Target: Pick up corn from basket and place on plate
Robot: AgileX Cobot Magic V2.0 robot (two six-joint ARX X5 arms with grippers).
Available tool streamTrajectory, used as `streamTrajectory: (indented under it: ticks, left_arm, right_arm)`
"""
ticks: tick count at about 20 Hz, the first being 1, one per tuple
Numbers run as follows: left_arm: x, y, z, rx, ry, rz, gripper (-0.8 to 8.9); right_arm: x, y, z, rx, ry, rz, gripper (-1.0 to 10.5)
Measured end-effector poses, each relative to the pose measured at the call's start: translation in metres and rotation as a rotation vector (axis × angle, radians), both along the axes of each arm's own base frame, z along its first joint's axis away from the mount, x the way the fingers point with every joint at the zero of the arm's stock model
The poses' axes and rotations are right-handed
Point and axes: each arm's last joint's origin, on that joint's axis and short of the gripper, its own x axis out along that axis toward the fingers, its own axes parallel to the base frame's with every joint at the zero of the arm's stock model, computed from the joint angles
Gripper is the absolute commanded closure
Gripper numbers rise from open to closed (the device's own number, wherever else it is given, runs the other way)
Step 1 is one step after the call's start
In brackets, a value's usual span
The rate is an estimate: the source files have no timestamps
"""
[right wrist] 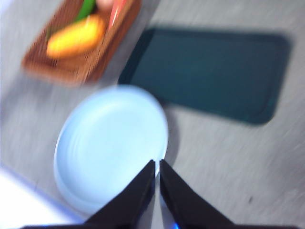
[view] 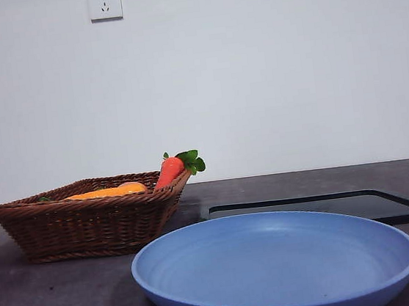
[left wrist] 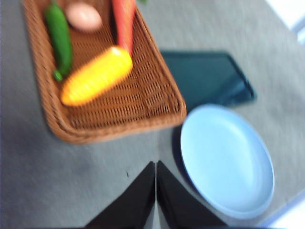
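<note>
We see our left gripper (left wrist: 156,164) above the table, near the basket (left wrist: 157,102), jaws pressed together; our right gripper (right wrist: 157,163), jaws likewise together, farther from it.

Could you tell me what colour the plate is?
Light blue; the plate shows best in the front view.

One wicker basket (left wrist: 143,102), and in it one corn cob (left wrist: 96,76), one carrot (left wrist: 125,24), one green pepper (left wrist: 59,38), one egg (left wrist: 84,16). On the table: one blue plate (left wrist: 228,162), one black tray (left wrist: 209,76). Two grippers.
</note>
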Motion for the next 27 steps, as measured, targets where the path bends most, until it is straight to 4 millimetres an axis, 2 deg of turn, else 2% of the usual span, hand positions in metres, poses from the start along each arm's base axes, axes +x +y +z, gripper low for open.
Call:
streamTrajectory:
  ticks: [4,6,8,10,15,19,27]
  left_arm:
    - [0.002,-0.004,-0.003,0.021,0.019,-0.049,7.91]
    - [0.002,-0.004,-0.003,0.022,0.018,-0.054,6.93]
    - [0.002,-0.004,-0.003,0.022,0.019,-0.054,5.34]
    - [0.002,-0.004,-0.003,0.023,0.017,-0.055,4.53]
    - [0.003,-0.004,-0.002,0.022,0.009,-0.054,4.48]
    - [0.004,-0.005,-0.002,0.021,-0.001,-0.054,4.48]
    - [0.004,-0.005,-0.001,0.020,-0.009,-0.054,4.48]
  right_arm:
    - [0.013,0.007,-0.007,-0.035,0.074,0.087,9.4]
    - [0.017,0.010,-0.010,-0.040,0.093,0.105,9.2]
    - [0.019,0.010,-0.011,-0.041,0.106,0.111,7.7]
    - [0.021,0.011,-0.012,-0.036,0.120,0.104,6.5]
    - [0.029,0.016,-0.017,-0.027,0.167,0.125,6.5]
    - [0.048,0.026,-0.027,-0.027,0.212,0.157,6.5]
    - [0.103,0.049,-0.077,-0.067,0.351,0.200,6.5]
